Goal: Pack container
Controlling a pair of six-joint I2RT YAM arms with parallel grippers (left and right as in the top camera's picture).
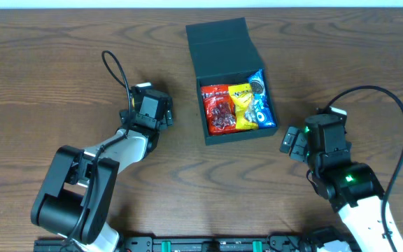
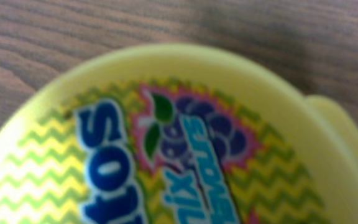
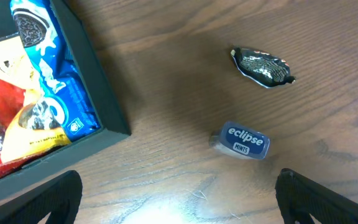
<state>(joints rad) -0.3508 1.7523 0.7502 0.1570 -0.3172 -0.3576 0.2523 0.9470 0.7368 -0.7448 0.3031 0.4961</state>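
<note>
Brown wood-grain surface [image 1: 40,63] fills the overhead view. At its far middle sits the dark teal-black matte square cardboard box [image 1: 236,137], with its hinged flat lid [image 1: 219,45] thrown back on the far side. Three snack packs lie side by side inside: a glossy red packet [image 1: 219,112] on the left, a yellow packet [image 1: 243,105] in the middle and a blue packet [image 1: 263,105] on the right. The left end effector [image 1: 151,110] hangs left of the box, apart from it. The right end effector [image 1: 294,142] is to the right, near the box's near right corner.

In the left wrist view, a round yellow plastic tub [image 2: 185,68] printed with green zigzags, blue letters and purple berries fills most of the frame, blurred and very close. Wood grain shows beyond it. Neither view shows whether the left end effector is open or closed.

In the right wrist view, the two dark fingers [image 3: 36,199] stand spread wide at the lower corners with nothing between them. The box corner is at the left, with the blue packet against its right wall. To the right, on bare wood, lie a small blue Eclipse mints tin and, farther off, a crumpled dark foil wrapper [image 3: 263,66]. The tin [image 3: 241,140] and the wrapper are apart from each other and from the box.
</note>
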